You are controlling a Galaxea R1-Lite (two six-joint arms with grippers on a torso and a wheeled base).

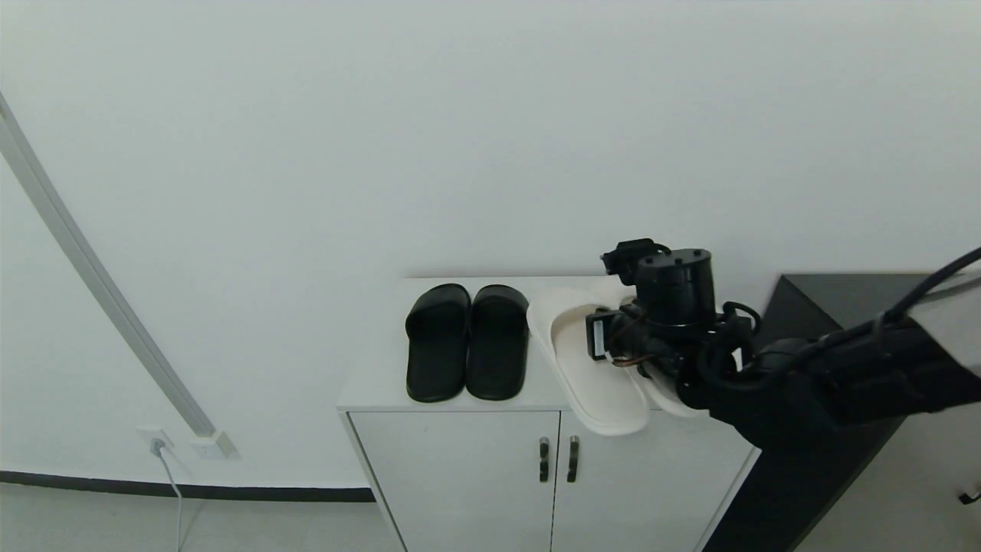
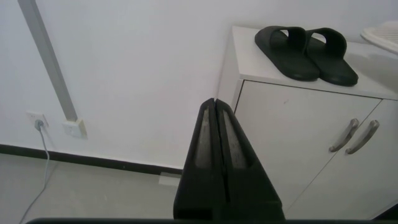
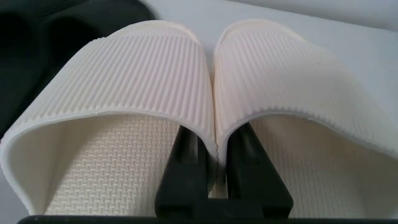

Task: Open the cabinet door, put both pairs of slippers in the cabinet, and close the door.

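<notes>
The task looks barely begun: the cabinet doors are shut, the black slippers lie untouched on top, the right gripper pinches the white slippers by their inner straps, and the left gripper has its fingers pressed together, empty.

Support: white cabinet, flat top, back to the wall.
Doors: two, both shut, handles side by side at centre.
Top, left: black slippers, paired, touching, fully on the surface.
Above the top, right: white slippers, paired, held in the air by the right gripper, near ends out past the front edge.
</notes>
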